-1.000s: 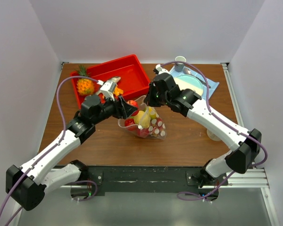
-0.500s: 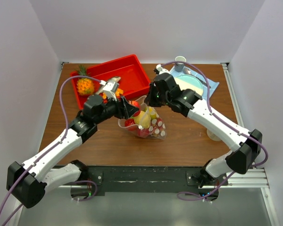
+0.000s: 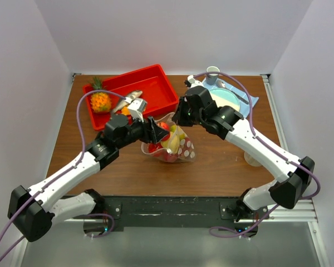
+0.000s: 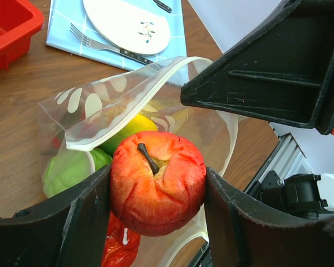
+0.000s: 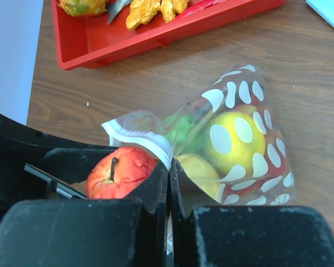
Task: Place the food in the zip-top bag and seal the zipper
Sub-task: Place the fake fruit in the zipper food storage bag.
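Broadest of all, a brown wooden table point(image 3: 222, 167), white walls on three sides. Reaching in from the near edge, left arm point(image 3: 72, 172) and right arm point(image 3: 256, 144), both angled toward the middle.

At far left, a red tray point(image 3: 156, 89) with a pineapple point(image 3: 100, 102) and some orange-yellow pieces point(image 5: 150, 8) inside. At far right, a blue mat point(image 3: 250, 103) under a white plate point(image 3: 222, 99), with a fork point(image 4: 100, 44) lying on the mat just beside the plate.

In the middle of the table, just near of the tray and left of the plate, the zip-top bag point(image 3: 181, 150): clear, white-dotted, resting on the wood, mouth gaping toward the far left. Already inside, part of the food: a yellow fruit point(image 5: 234, 136), a green fruit point(image 4: 72, 169), red pieces lower down.

Right gripper point(image 5: 168, 167) with fingers pressed together, pinched on the bag's upper rim and lifting that lip off the table. Left gripper point(image 4: 156, 189) clamped on a red apple point(image 4: 167, 194), one finger on each side, stem toward the wrist camera. Apple poised at the open mouth, over the green and yellow fruits; contact with them impossible to judge.

Zipper point(image 5: 136, 138) unsealed, its pale strip curving along the lifted lip up to the right fingertips.
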You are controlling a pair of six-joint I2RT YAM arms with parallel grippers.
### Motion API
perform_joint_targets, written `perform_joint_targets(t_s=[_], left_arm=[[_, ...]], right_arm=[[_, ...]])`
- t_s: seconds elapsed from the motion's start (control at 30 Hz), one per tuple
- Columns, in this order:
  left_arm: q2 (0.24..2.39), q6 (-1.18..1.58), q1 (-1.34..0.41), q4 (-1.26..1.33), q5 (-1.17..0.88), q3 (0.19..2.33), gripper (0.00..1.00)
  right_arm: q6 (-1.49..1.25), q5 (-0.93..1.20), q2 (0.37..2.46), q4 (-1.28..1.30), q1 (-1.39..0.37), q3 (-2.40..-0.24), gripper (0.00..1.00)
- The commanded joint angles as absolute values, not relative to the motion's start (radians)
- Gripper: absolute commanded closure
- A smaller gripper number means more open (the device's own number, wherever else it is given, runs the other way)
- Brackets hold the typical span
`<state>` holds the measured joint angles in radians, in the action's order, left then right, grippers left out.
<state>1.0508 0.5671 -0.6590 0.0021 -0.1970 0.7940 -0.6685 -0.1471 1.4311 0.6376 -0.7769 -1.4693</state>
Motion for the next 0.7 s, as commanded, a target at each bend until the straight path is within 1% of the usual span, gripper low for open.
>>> perform_joint_targets(t_s=[0.0, 0.23, 0.3, 0.53, 0.67], left_arm=[[1.066, 0.578, -0.675, 0.049, -0.166, 0.822, 0.84], [1.129, 0.575, -0.689, 0.034, -0.140, 0.879, 0.84], [1.147, 0.569, -0.699, -0.033, -0.103, 0.903, 0.85], [1.201, 0.534, -0.707, -0.138, 0.066, 0.986, 0.85], [1.216, 0.494, -0.707, -0.199, 0.120, 1.011, 0.84]], right_arm=[[-0.660, -0.173, 1.384, 0.612, -0.776, -1.480, 1.00], [-0.657, -0.167, 1.351, 0.603, -0.776, -1.444, 1.00], [-0.655, -0.164, 1.348, 0.600, -0.776, -1.433, 1.00], [-0.650, -0.127, 1.335, 0.591, -0.776, -1.428, 1.00], [-0.646, -0.112, 1.316, 0.589, -0.778, -1.428, 1.00]])
